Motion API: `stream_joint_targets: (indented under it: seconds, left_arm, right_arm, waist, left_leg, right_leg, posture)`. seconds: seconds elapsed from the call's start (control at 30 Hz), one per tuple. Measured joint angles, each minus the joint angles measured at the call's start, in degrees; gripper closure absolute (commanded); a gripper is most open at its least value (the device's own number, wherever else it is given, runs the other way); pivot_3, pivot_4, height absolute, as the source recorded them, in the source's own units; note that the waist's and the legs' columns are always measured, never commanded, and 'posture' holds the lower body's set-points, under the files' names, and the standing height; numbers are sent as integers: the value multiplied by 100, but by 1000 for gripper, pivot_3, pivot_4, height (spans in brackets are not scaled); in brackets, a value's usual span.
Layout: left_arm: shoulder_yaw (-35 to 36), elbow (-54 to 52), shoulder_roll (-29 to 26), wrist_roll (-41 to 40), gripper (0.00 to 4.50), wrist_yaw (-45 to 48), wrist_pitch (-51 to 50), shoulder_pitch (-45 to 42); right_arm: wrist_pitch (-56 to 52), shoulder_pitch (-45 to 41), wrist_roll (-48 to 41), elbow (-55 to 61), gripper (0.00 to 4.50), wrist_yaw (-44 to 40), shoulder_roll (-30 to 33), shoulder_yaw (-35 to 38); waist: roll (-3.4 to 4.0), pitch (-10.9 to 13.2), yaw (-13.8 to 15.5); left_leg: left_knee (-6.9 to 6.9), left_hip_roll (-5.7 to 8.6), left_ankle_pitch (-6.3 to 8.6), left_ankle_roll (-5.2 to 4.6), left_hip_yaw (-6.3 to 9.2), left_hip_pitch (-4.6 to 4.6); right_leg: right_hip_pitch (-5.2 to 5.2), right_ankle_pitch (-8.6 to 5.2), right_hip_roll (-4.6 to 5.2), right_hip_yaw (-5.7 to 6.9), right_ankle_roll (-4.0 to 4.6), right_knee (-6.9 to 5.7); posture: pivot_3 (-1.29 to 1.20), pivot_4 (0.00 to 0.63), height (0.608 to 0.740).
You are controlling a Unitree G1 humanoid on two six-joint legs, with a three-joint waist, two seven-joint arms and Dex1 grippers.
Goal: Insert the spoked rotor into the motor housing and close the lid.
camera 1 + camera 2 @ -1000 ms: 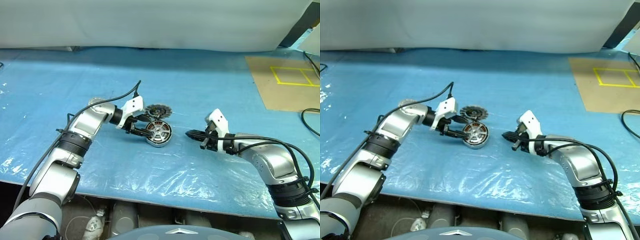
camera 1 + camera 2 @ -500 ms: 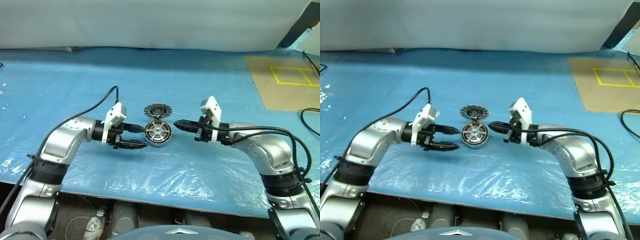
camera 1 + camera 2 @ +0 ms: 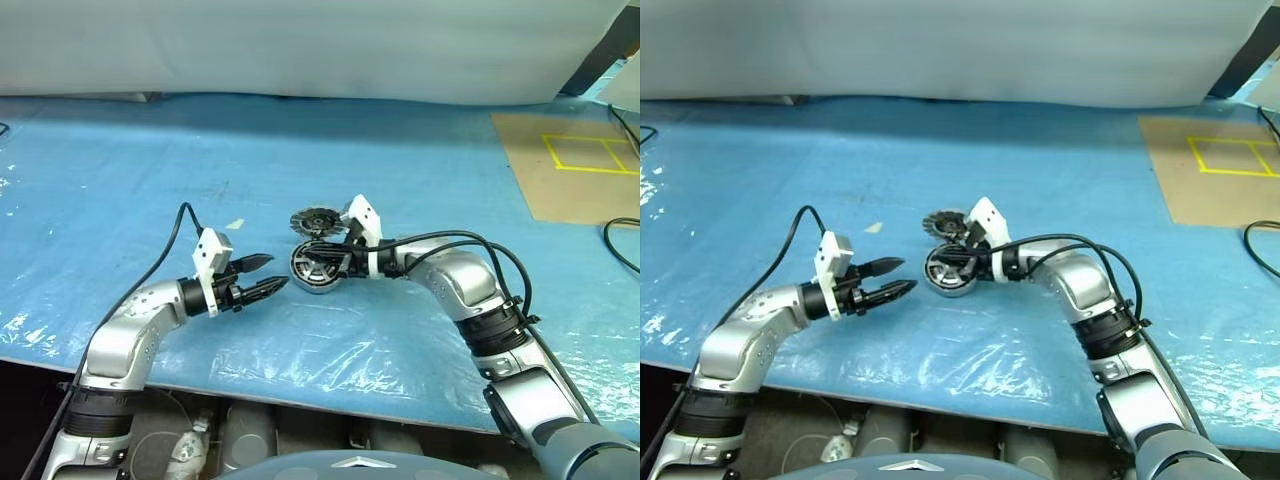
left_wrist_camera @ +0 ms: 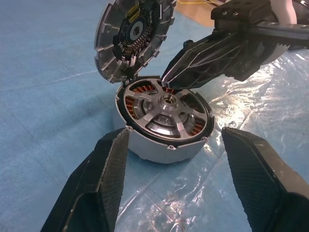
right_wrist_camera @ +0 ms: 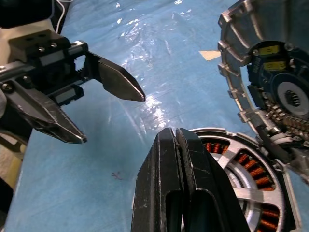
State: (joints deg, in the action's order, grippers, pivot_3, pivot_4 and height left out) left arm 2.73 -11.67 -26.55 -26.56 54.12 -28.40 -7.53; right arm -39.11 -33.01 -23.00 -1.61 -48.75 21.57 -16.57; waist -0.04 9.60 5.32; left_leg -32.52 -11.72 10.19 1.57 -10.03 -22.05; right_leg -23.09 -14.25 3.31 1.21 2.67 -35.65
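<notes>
Closest to us, our left gripper (image 3: pixel 268 275) hangs just short of the motor housing (image 4: pixel 164 121), jaws spread and holding nothing. The housing sits on the blue tabletop (image 3: pixel 420 160) with the spoked rotor (image 4: pixel 166 111) looking already seated over the copper windings, so we reckon we're on the lid-closing step. Our right gripper (image 4: pixel 166 79), jaws pressed together, pokes its tip at the housing's top face, and just behind stands the hinged lid (image 4: pixel 133 36), so next we'd nudge it down from its far side.
</notes>
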Motion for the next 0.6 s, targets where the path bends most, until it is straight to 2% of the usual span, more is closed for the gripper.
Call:
stream_joint_targets:
  seconds: [0.17, 0.3, 0.43, 0.6]
  left_arm:
    - [-39, -21, -43, -25, 1289, -104, -20, 41]
    - [-114, -20, -60, -21, 1289, -120, -25, -81]
    - [-117, 12, -38, -26, 1289, -169, -5, -213]
    - [55, 488, 192, -112, 1289, -385, 195, -635]
  right_arm:
    - [419, -43, 473, -579, 4500, 0, -158, -273]
    - [997, -160, 1027, -731, 4500, -80, -71, -640]
    - [810, -64, 869, -692, 4500, -248, -76, -379]
    - [-45, 37, 16, -298, 4500, -584, -28, 304]
  waist:
    - [0, -1, -27]
    - [-5, -7, -78]
    - [-5, -6, -77]
    - [-4, -5, -89]
  left_leg:
    - [0, -2, 0, 0, 0, 8]
    - [2, -1, 1, 0, 0, 61]
    - [7, 2, 4, -5, 1, 88]
    - [7, -2, 1, -3, 3, 52]
  right_leg:
    - [2, 0, -2, -2, 0, -4]
    - [59, -3, 0, -4, 0, 3]
    - [86, -3, 3, -13, -1, 18]
    - [48, -2, -3, -13, 0, 12]
  posture:
    - [0, 150, 740]
    - [0, 150, 740]
    - [0, 150, 740]
    - [0, 150, 740]
